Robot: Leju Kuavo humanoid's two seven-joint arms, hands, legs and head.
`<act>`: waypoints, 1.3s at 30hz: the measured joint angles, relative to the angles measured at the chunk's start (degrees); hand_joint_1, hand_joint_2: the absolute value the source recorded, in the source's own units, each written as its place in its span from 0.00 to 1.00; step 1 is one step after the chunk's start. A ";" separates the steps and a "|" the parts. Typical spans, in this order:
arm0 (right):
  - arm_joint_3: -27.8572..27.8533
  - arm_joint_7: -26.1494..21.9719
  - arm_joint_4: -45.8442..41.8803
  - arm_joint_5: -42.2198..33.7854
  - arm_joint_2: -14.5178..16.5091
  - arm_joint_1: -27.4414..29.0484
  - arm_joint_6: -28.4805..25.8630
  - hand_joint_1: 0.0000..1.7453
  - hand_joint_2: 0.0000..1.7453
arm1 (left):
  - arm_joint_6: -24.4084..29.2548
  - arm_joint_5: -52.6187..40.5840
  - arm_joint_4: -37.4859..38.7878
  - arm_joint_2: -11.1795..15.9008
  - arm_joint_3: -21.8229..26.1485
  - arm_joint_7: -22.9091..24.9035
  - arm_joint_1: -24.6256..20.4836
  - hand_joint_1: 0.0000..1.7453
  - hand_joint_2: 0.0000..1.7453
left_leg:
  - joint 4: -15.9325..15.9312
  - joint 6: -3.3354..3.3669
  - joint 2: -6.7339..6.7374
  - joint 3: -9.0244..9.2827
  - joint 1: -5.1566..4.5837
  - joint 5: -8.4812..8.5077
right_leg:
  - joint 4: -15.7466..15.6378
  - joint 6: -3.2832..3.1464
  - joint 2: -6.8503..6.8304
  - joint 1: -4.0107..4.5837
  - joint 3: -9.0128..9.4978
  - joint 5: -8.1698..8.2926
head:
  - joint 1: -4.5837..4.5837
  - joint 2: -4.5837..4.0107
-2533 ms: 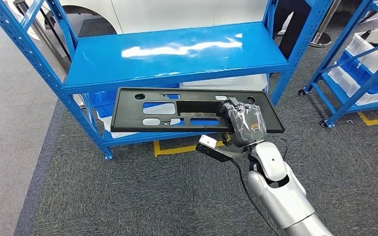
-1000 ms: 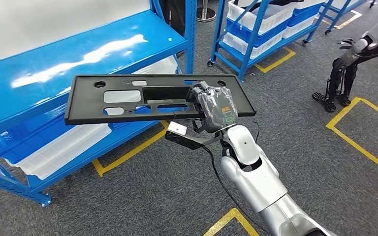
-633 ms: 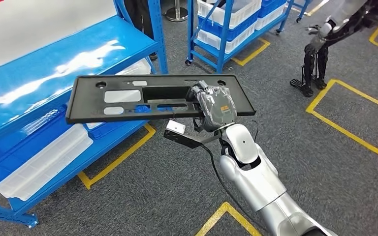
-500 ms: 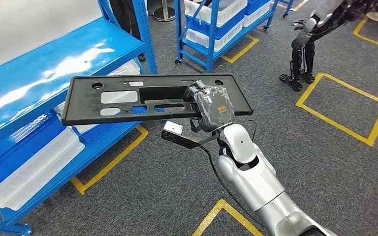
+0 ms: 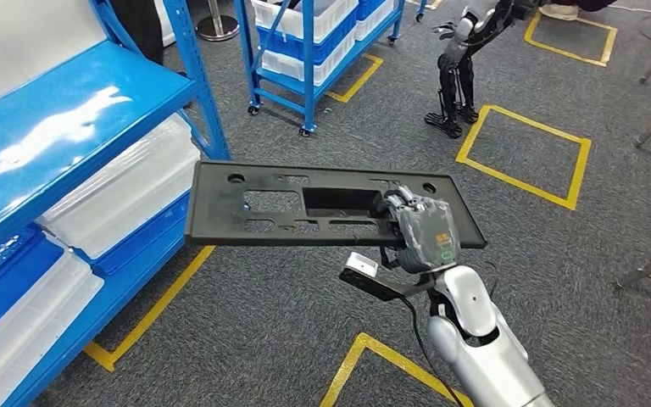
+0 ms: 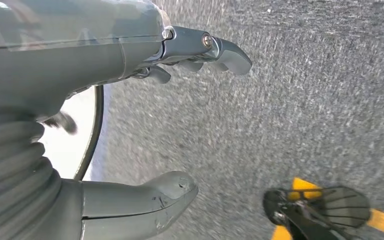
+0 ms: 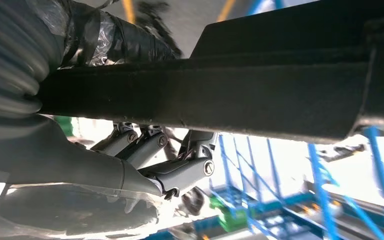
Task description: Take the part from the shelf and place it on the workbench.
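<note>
Right robot hand [image 5: 421, 233] grips the part [image 5: 305, 203], a long flat black panel with cutouts, near its right end, my fingers hooked through the large central opening. I hold the panel roughly level in the air above the grey carpet [image 5: 246, 331], clear of the blue shelf [image 5: 68, 119] that stands to my left. In the right wrist view, my right robot hand [image 7: 55, 150] clamps the panel's dark edge [image 7: 260, 95], fingers [image 7: 180, 172] curled on one side of it and the wrapped thumb on the other. My silver right arm [image 5: 475, 339] rises from the lower edge of the head view, with a small camera bracket [image 5: 364, 273] jutting out just below the wrist. My left robot hand [image 6: 105, 100] hangs over the carpet holding nothing, thumb and fingers [image 6: 220, 47] apart. White plastic bins [image 5: 127, 195] sit on the shelf's lower tiers. Yellow tape lines [image 5: 525, 140] mark boxes on the floor, and a second blue rack [image 5: 314, 42] with bins stands farther off, near another robot's dark legs [image 5: 453, 80].
</note>
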 joint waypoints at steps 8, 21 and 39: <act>-10.78 -5.83 -5.42 -4.13 -8.66 7.71 0.22 1.00 1.00 | 0.27 0.48 0.29 -0.86 -3.17 1.36 -0.75 0.00 1.00 | 0.05 -1.60 4.34 1.61 -0.60 -1.87 | -15.47 -1.91 -2.77 1.17 8.00 5.88 | -0.03 0.00; -14.39 -7.46 -6.00 -4.17 -11.26 10.03 1.27 1.00 1.00 | 0.01 2.74 0.78 -0.83 -4.46 -2.02 -1.35 0.00 1.00 | 0.67 -0.85 -6.40 -0.26 -0.51 -0.47 | -15.14 -2.08 6.94 0.45 8.04 6.01 | -0.04 0.00; -12.88 -4.08 -7.22 1.92 -9.97 8.06 3.64 1.00 1.00 | 1.78 7.94 -1.85 -1.93 -4.43 1.96 -2.98 0.00 1.00 | -0.86 -1.95 4.12 2.37 -0.64 -1.85 | -16.04 -1.37 -1.93 0.02 8.87 5.86 | -0.02 0.00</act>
